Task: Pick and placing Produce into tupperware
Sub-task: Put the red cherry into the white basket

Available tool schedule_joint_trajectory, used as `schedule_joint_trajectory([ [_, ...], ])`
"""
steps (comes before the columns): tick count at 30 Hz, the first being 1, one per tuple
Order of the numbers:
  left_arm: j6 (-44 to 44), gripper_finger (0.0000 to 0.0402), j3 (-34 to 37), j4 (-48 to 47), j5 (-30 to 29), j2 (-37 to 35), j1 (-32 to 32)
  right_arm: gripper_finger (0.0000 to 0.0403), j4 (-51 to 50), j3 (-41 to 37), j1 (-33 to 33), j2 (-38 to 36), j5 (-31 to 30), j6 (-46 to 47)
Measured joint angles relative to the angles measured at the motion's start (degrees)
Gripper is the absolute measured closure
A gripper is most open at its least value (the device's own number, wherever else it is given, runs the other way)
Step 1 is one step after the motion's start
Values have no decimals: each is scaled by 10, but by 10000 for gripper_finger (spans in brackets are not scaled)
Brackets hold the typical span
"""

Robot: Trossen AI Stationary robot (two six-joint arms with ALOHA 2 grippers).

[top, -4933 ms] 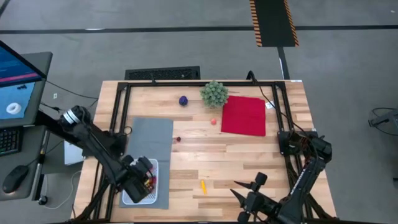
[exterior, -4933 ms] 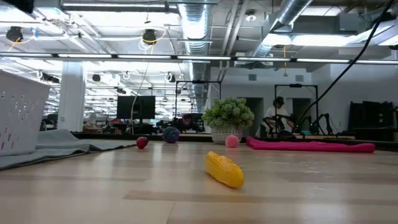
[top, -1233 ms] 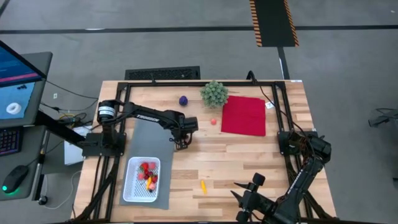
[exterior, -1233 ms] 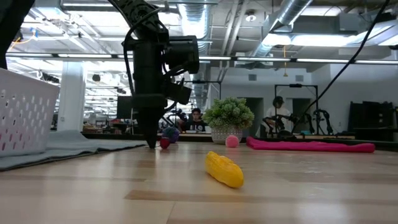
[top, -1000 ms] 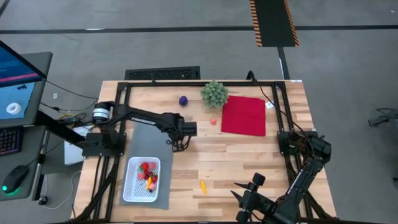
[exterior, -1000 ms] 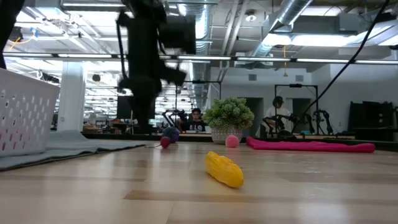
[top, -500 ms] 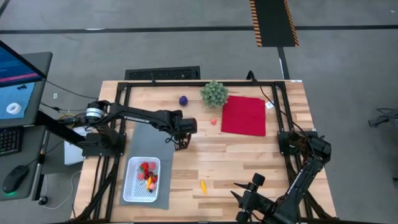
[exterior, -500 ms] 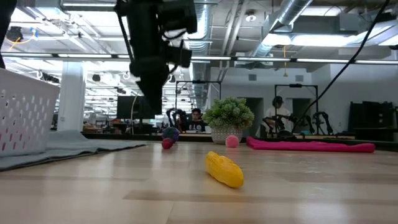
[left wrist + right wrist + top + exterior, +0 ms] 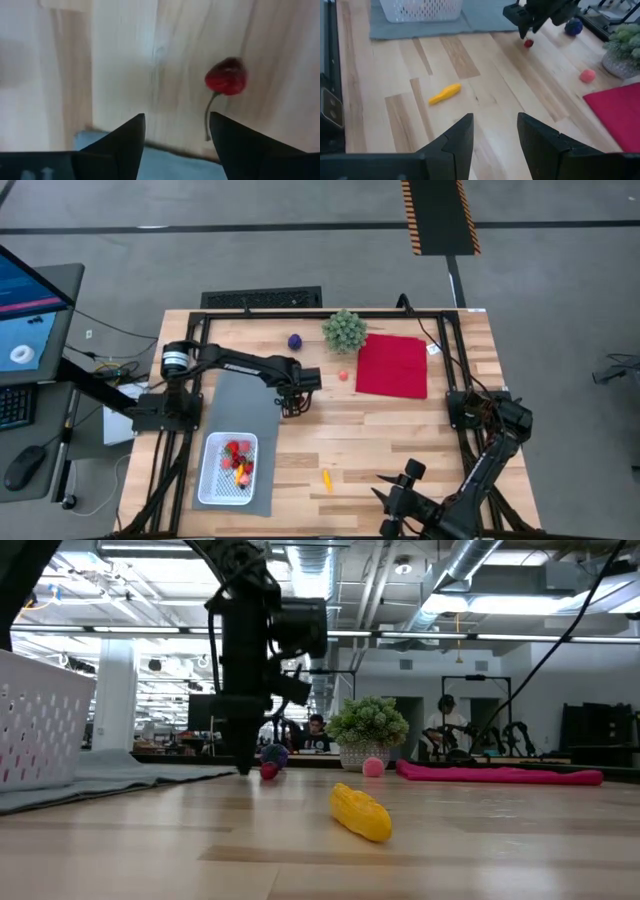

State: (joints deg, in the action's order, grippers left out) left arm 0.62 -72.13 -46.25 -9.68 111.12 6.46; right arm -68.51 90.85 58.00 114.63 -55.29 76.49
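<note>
A small dark red cherry with a thin stem [image 9: 226, 80] lies on the wood just off the grey mat's right edge; it also shows in the low view [image 9: 268, 771]. My left gripper [image 9: 176, 127] is open and points down, its tips low at the table beside the cherry [image 9: 243, 766], not around it. The white tupperware [image 9: 227, 470] stands on the grey mat [image 9: 245, 395] and holds several red, pink and yellow pieces. A yellow piece [image 9: 327, 480], a pink ball [image 9: 343, 376] and a purple ball [image 9: 295, 341] lie loose. My right gripper [image 9: 495, 132] is open and empty at the near edge.
A green bushy plant [image 9: 345, 330] stands at the far edge beside a red cloth [image 9: 392, 365] at the far right. Bare wood lies between the mat and the cloth. A black frame [image 9: 330, 313] runs round the table. People show far off in the room [image 9: 447, 725].
My left gripper has risen off the table beside the cherry, swung a little toward the left edge and back, and come down again to the table at nearly the same spot. The cherry has shifted a little to the right.
</note>
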Motion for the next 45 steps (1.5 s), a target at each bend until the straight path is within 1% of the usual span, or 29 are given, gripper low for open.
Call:
schedule_joint_trajectory([
  [2, -8, 201, -1, 3, 4, 4, 5, 228, 2, -1, 0, 0, 0, 2],
  [4, -13, 231, -1, 4, 13, 5, 10, 228, 4, -1, 0, 0, 0, 2],
  [6, -17, 281, -1, 6, 21, 5, 15, 228, 5, -1, 0, 0, -1, 2],
  [8, -24, 347, 0, 3, 14, 1, 17, 228, 5, -1, 0, 0, -1, 2],
  [9, -29, 373, 0, 3, 11, 0, 18, 228, 5, -1, 0, 0, -1, 2],
  [10, -31, 386, -1, 3, 8, -4, 18, 228, 5, -1, 0, 0, -1, 2],
  [14, -31, 399, -5, -10, -9, -14, 9, 228, 5, -1, 0, 0, -2, 1],
  [18, -16, 401, -13, -51, -9, -29, 4, 228, 5, -1, 0, 0, -2, 1],
  [21, -9, 401, -15, -53, -26, -37, -3, 228, 5, -1, 0, 0, -2, 0],
  [23, 12, 401, -16, -24, -33, -38, -5, 228, 5, -1, 0, 0, -2, 0],
  [25, 35, 399, -16, 12, -28, -39, 2, 228, 6, -1, 0, 0, -2, 0],
  [28, 71, 388, -17, 53, 10, -40, 11, 228, 7, -1, 0, 0, -1, 0],
  [32, 113, 348, -17, 59, 33, -40, 17, 228, 9, -1, 1, 0, -1, 0],
  [38, 192, 277, -17, 57, 24, -40, 31, 228, 9, -1, 4, 0, -2, -2],
  [41, 229, 253, -17, 57, 22, -38, 34, 228, 11, -1, 5, 0, -2, -5],
  [45, 300, 230, -17, 59, 21, -31, 42, 228, 13, -1, 5, 0, -2, -6],
])
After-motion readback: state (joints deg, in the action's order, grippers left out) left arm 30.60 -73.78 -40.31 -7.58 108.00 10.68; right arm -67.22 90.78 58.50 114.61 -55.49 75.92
